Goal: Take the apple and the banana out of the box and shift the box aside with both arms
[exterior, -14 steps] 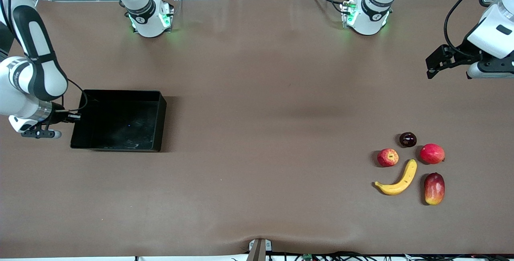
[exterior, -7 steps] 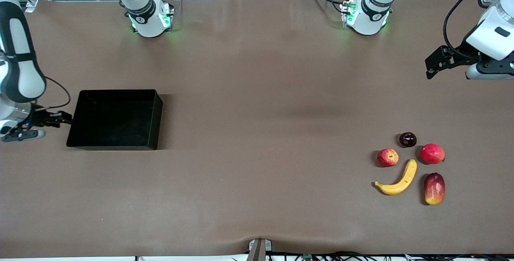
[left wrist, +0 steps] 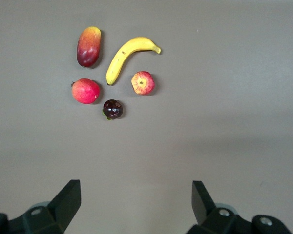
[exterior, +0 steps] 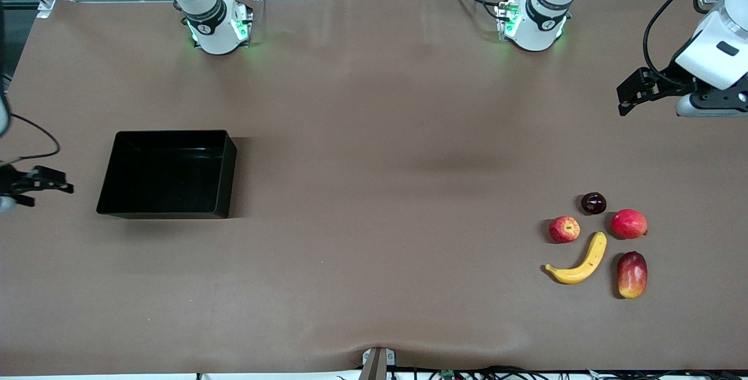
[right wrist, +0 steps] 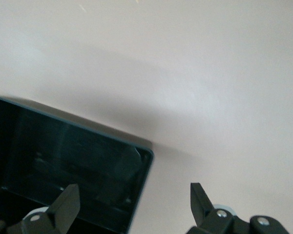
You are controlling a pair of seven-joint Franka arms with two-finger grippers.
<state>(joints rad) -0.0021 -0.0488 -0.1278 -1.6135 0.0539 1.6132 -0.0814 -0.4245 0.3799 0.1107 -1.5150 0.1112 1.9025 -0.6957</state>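
Observation:
The black tray (exterior: 217, 172) rests flat on the table toward the right arm's end. My right gripper (exterior: 58, 181) is open and empty, beside the tray's end wall and apart from it. In the right wrist view the gripper (right wrist: 134, 204) looks down on a corner of the tray (right wrist: 142, 178). The banana (exterior: 578, 262) and the small apple (exterior: 564, 229) lie toward the left arm's end. My left gripper (exterior: 624, 98) is open and empty in the air over that end. In the left wrist view the gripper (left wrist: 136, 200) sees the banana (left wrist: 127, 56) and apple (left wrist: 143, 83) some way off.
A mango (exterior: 632, 275), a plain red round fruit (exterior: 629, 223) and a small dark fruit (exterior: 593, 203) lie beside the banana and apple. They also show in the left wrist view: mango (left wrist: 88, 46), red fruit (left wrist: 86, 91), dark fruit (left wrist: 113, 108). The arms' bases (exterior: 213, 23) stand farthest from the front camera.
My right gripper let go of the tray's end wall and drew back toward the table's end. The tray shifted slightly and settled flat. The left gripper barely moved.

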